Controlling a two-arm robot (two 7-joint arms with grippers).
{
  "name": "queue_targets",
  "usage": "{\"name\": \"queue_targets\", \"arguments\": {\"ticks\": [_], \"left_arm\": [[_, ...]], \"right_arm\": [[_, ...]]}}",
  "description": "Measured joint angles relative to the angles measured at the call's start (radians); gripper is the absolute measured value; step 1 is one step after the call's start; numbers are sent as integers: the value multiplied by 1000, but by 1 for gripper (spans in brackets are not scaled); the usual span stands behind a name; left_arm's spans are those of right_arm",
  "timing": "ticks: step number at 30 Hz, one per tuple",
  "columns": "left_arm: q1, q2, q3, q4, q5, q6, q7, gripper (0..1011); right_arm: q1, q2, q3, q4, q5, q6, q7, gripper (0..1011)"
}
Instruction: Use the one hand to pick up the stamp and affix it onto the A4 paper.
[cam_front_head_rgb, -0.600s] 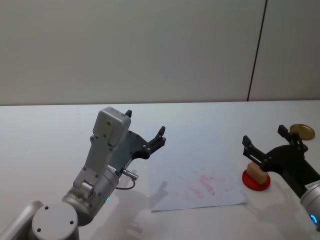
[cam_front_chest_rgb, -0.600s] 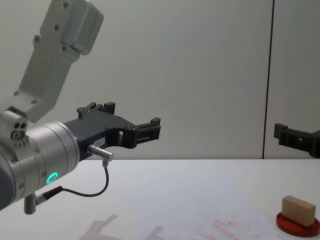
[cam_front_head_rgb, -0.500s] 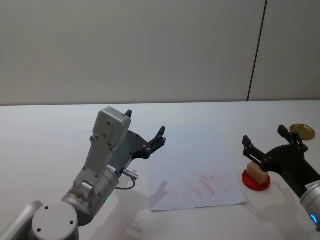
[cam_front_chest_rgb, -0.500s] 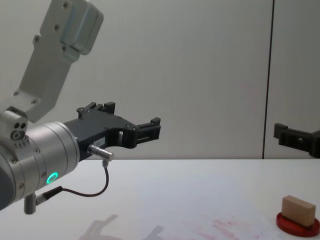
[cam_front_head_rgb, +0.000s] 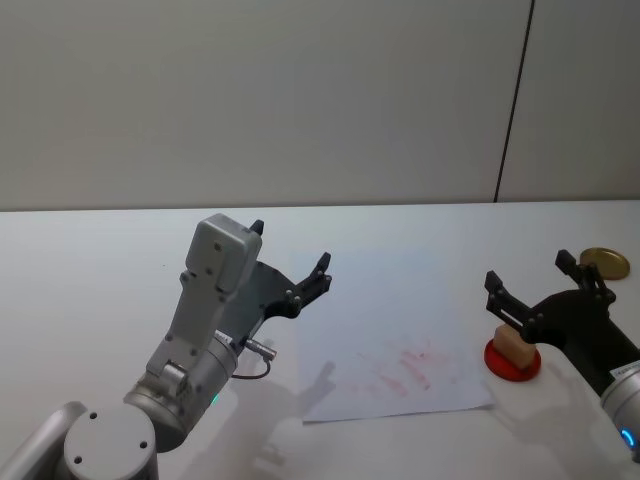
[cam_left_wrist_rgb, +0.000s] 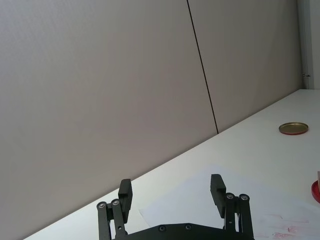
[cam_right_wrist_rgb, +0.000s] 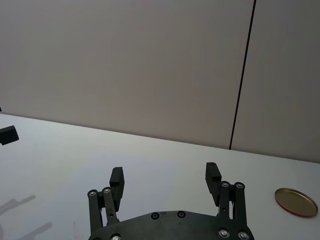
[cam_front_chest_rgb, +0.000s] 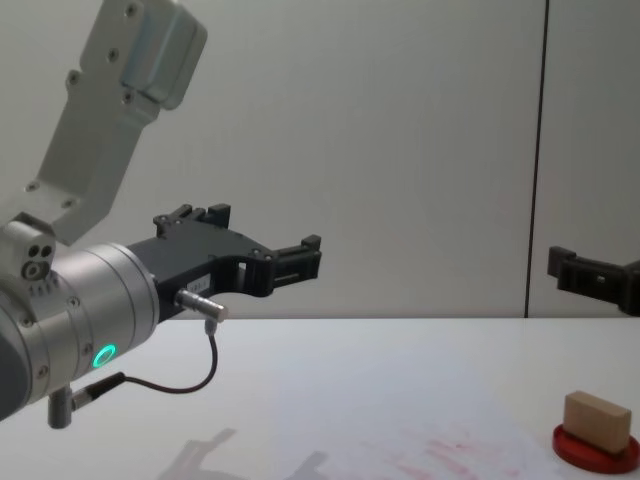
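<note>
The stamp (cam_front_head_rgb: 513, 347), a pale wooden block, stands on a flat red disc (cam_front_head_rgb: 512, 364) just right of the A4 paper (cam_front_head_rgb: 395, 335), which carries smudged red ink marks. My right gripper (cam_front_head_rgb: 528, 270) hovers open above the stamp and apart from it. From the chest view the stamp (cam_front_chest_rgb: 596, 420) sits well below one right fingertip (cam_front_chest_rgb: 562, 262). My left gripper (cam_front_head_rgb: 290, 247) hangs open in the air over the paper's left edge, holding nothing. Both wrist views show spread, empty fingers: left gripper (cam_left_wrist_rgb: 171, 186), right gripper (cam_right_wrist_rgb: 165, 176).
A round gold lid (cam_front_head_rgb: 605, 263) lies on the white table at the far right, behind the right arm; it also shows in the right wrist view (cam_right_wrist_rgb: 296, 201). A grey wall runs along the table's back edge.
</note>
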Motion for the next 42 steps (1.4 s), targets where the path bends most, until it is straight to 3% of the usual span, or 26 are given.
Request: {"name": "queue_targets", "arguments": {"ticks": [13, 32, 42], "left_arm": [[0, 0, 0, 0, 0, 0, 0, 993], [0, 0, 0, 0, 0, 0, 0, 993], [0, 0, 0, 0, 0, 0, 0, 993]], "right_arm": [[11, 10, 12, 23, 16, 35, 33, 1001], [70, 62, 46, 139, 29, 140, 220, 1001], [94, 73, 50, 185, 16, 179, 285, 1001]]}}
